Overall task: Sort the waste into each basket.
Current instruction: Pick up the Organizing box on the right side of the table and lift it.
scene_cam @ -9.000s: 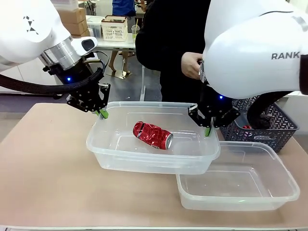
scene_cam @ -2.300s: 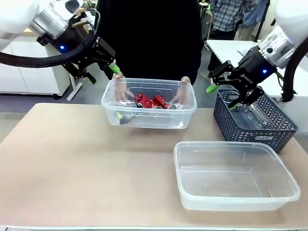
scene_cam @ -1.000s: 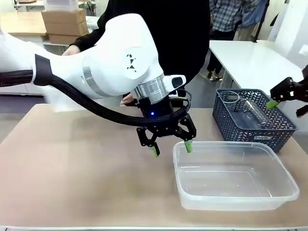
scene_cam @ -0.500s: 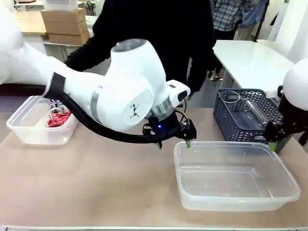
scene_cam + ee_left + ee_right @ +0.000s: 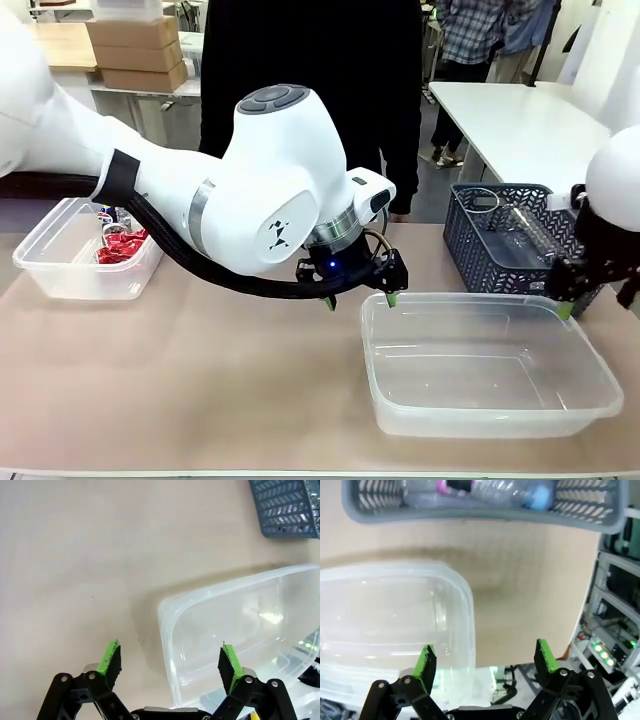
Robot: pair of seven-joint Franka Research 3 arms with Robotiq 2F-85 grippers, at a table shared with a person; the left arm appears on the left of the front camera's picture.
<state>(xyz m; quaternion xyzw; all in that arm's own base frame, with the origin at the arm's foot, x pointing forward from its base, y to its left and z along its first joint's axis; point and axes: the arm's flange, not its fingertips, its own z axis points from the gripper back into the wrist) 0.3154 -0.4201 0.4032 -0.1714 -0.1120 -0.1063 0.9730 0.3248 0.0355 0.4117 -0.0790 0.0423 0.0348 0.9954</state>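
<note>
Since the left end effector (image 5: 170, 662) and right end effector (image 5: 485, 661) straddle opposite rim corners of the empty tub (image 5: 490, 425), jaws apart, an uneven pinch or lift could twist or tip it. Just behind that tub, the lattice basket (image 5: 480, 262) holds clear bottles (image 5: 525, 235); well to its left on the surface, the second tub (image 5: 60, 280) holds red waste (image 5: 122, 246).
</note>
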